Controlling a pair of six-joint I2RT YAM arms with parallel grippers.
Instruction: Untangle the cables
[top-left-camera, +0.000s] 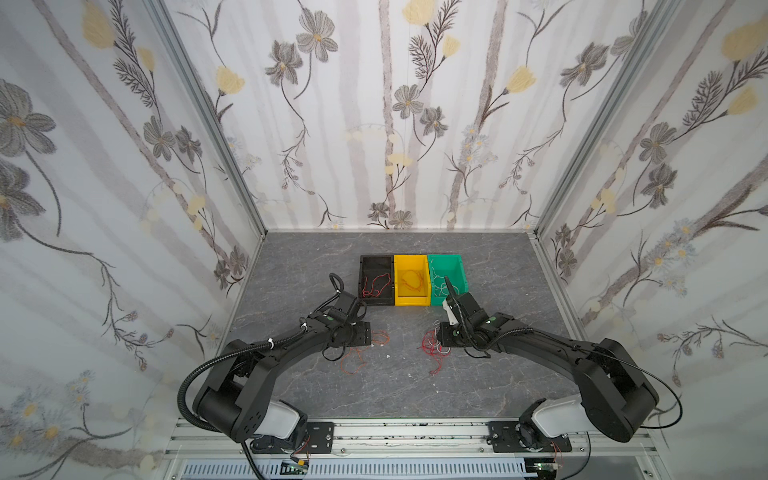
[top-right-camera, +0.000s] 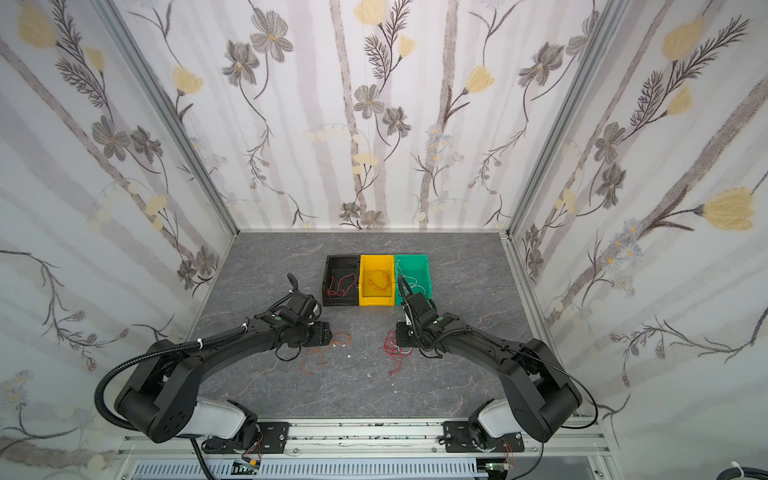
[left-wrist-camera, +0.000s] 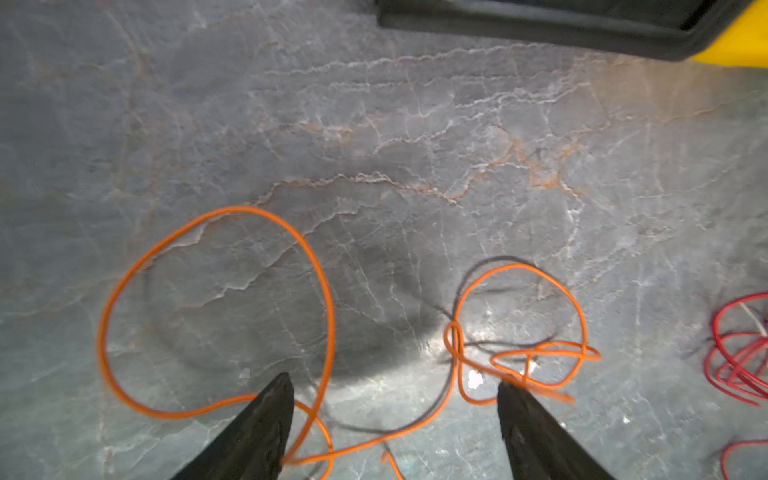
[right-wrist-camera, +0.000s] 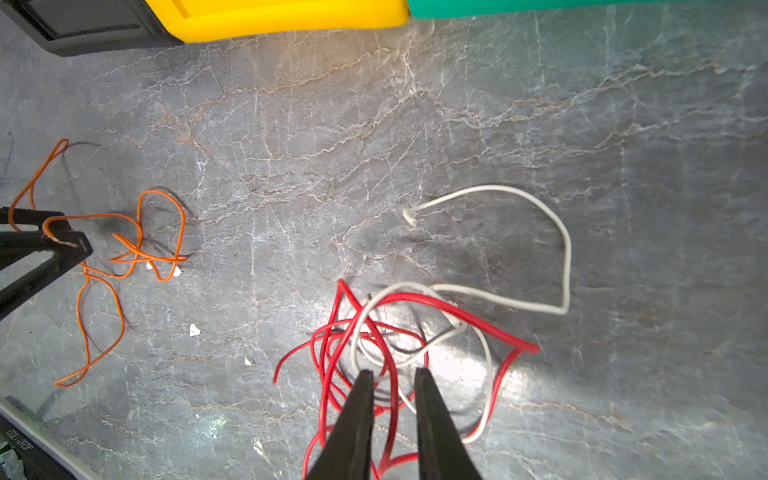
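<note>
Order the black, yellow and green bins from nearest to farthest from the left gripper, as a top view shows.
1. black bin, leftmost in the row, just beyond the left gripper.
2. yellow bin, in the middle.
3. green bin, rightmost.

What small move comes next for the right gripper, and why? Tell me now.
Probably close the right gripper: its jaws stand slightly apart, astride a red cable tangled with a white cable, so pinching the red one would let it be drawn free.
</note>
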